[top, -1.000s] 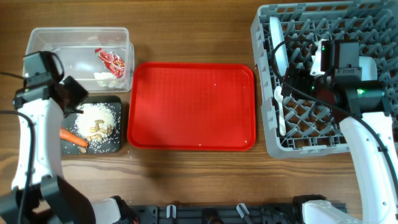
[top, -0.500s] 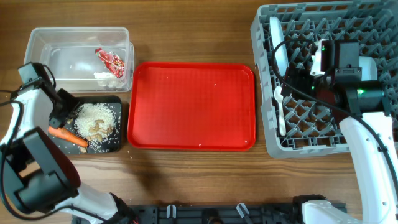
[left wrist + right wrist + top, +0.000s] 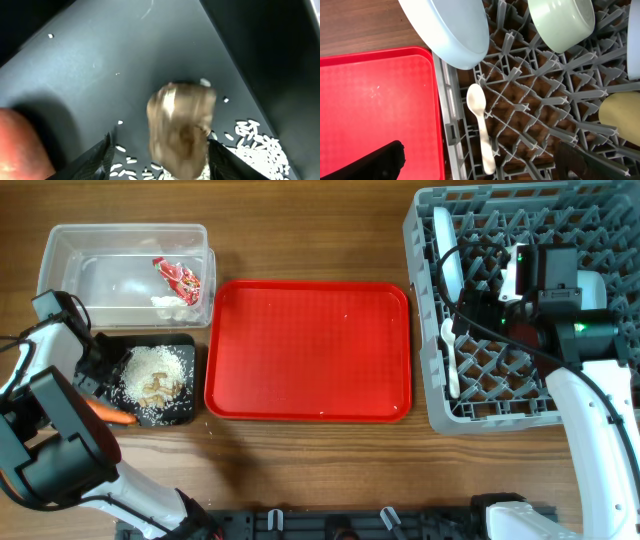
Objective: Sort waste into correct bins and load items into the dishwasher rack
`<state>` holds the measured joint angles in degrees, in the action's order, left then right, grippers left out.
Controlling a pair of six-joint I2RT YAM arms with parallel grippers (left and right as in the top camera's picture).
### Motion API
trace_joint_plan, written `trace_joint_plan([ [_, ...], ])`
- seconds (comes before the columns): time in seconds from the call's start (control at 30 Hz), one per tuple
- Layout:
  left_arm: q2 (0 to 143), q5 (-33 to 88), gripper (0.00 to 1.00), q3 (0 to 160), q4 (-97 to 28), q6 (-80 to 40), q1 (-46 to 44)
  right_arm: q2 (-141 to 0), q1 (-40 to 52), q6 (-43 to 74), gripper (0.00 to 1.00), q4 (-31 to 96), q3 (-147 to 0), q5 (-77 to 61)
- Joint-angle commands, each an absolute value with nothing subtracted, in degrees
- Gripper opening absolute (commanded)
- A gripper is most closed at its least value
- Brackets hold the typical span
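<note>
the left claw [image 3: 159, 150] is seen spread wide over the shallow black rectangular tray [image 3: 100, 65], and nothing is gripped by it; its two dark fingers [image 3: 100, 157] are visible at the lower edge of the left wrist view. a small golden-brown lump [image 3: 182, 127], blurred, is framed between the fingers and touched by neither; whether it rests on the tray floor cannot be told. whitish rice-like scraps [image 3: 260, 145] are scattered just past the finger on that view's right, and the small orange carrot [image 3: 17, 147] is found just outside the finger on its left. from overhead, a clear plastic rectangular tub [image 3: 60, 250] is seen just beyond this claw, and a red-and-white crinkled wrapper [image 3: 180, 278] and a white crumpled tissue [image 3: 168, 305] are held in it. the right claw [image 3: 480, 150] is likewise opened wide and empty, hung over the large square grey plastic dishwasher rack [image 3: 530, 100]. a white plastic spoon [image 3: 481, 125] is laid on the lattice directly under it, between the fingers. a light blue round plate [image 3: 450, 25] is stood on edge ahead of the claw, a pale green bowl [image 3: 560, 22] ahead and to the right, and a small yellow cup [image 3: 620, 110] near the right-hand finger. a flat red plastic tray [image 3: 375, 100] is seen beside the claw on the wrist view's left.
</note>
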<state>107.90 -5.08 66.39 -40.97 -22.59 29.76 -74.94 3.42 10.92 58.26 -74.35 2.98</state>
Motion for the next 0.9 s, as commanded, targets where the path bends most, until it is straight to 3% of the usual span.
trace_joint_plan([
  [0.0,106.5,-4.5,0.63,67.2,-42.0,-22.9,30.1,-74.6,3.3,11.7,0.97,58.1,-74.6,2.5],
  [0.27,93.5,-0.1,0.63,68.3,-43.8,-22.9,27.9,-74.6,3.3,11.7,0.98,58.1,-74.6,2.5],
  [0.43,87.5,5.7,0.64,68.3,-43.9,-20.1,21.8,-74.6,3.3,11.8,0.98,57.5,-74.6,2.5],
  [0.67,87.5,6.2,0.76,68.3,-43.3,-12.8,5.3,-74.9,3.3,12.0,1.00,55.5,-74.6,-2.2],
  [0.87,88.0,5.8,1.00,68.3,-49.3,-4.9,-8.4,-77.6,3.3,6.7,1.00,55.3,-74.6,-18.0],
])
